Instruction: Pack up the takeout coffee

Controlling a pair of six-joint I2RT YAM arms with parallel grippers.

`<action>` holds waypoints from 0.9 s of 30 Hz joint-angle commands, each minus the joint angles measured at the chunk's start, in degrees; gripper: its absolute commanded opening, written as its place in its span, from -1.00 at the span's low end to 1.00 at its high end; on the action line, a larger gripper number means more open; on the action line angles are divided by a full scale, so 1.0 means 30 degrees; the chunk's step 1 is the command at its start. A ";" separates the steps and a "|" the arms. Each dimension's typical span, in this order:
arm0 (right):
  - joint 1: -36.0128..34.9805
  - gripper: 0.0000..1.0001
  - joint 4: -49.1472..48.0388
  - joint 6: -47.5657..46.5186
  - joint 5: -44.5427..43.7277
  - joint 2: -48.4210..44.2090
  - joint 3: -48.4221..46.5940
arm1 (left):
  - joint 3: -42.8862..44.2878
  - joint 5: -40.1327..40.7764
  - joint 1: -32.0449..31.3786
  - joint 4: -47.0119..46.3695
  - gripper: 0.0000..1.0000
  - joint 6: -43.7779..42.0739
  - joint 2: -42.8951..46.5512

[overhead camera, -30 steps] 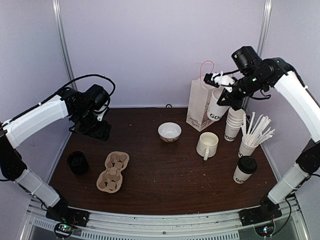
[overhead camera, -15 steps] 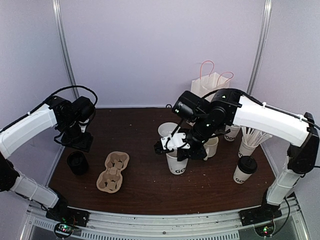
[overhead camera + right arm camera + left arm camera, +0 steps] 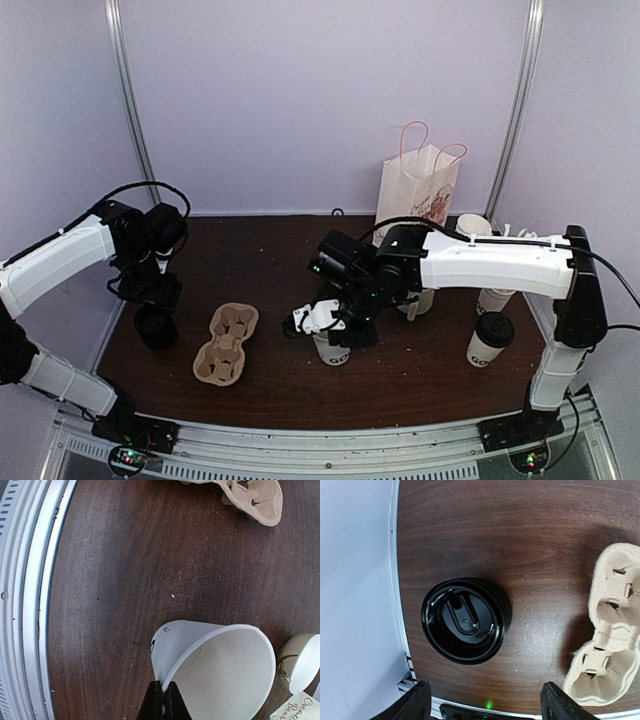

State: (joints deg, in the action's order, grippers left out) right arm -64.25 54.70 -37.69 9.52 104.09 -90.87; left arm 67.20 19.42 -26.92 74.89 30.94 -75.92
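Top external view, contents of worktop [image 3: 280, 250].

Lettered paper cups: two counted singly.
- One open paper cup [image 3: 335, 350], no lid, upright at mid-worktop just right of the carrier. The right hand [image 3: 162, 692] is clenched on it, with the rim wall pinched between its fingers.
- One lidded paper cup [image 3: 489, 339] with a black lid, standing free near the right front corner, well apart from both hands.

Pulp carrier [image 3: 227, 343]: one, wells facing up, left of centre.

Stack of black lids [image 3: 465, 620]: one stack, lid count not readable. The left hand [image 3: 485, 705] is released above it, fingers spread wide and not touching.

Paper bag [image 3: 418, 195]: one, upright at the back.

Bowl [image 3: 299, 662]: one, just beside the held cup. The right arm hides it from the top camera.
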 commanded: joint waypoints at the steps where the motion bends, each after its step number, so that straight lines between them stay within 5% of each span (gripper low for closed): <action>1: -0.0088 -0.92 -0.1064 0.0450 -0.0563 0.0172 0.0196 | -0.0548 0.0356 0.0614 -0.0432 0.60 0.0351 0.0551; 13: 0.0399 -0.16 0.3506 0.0556 0.3020 -0.1151 -0.2539 | -0.0592 -0.0434 0.0817 -0.0366 0.53 0.0000 0.0671; 18: 0.1518 -0.12 0.6220 0.0251 0.5998 -0.1838 -0.4503 | -0.0579 -0.0949 0.1059 0.0017 0.43 -0.0042 0.0642; 27: 0.2340 -0.11 0.5636 0.0552 0.5818 -0.2723 -0.3085 | -0.1283 -0.3326 0.2196 -0.1410 0.02 -0.1136 -0.0264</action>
State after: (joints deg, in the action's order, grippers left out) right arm -57.52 70.70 -36.67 25.71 96.33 -102.59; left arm 64.07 13.39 -21.37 73.49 29.63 -75.13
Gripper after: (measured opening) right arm 0.442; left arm 0.544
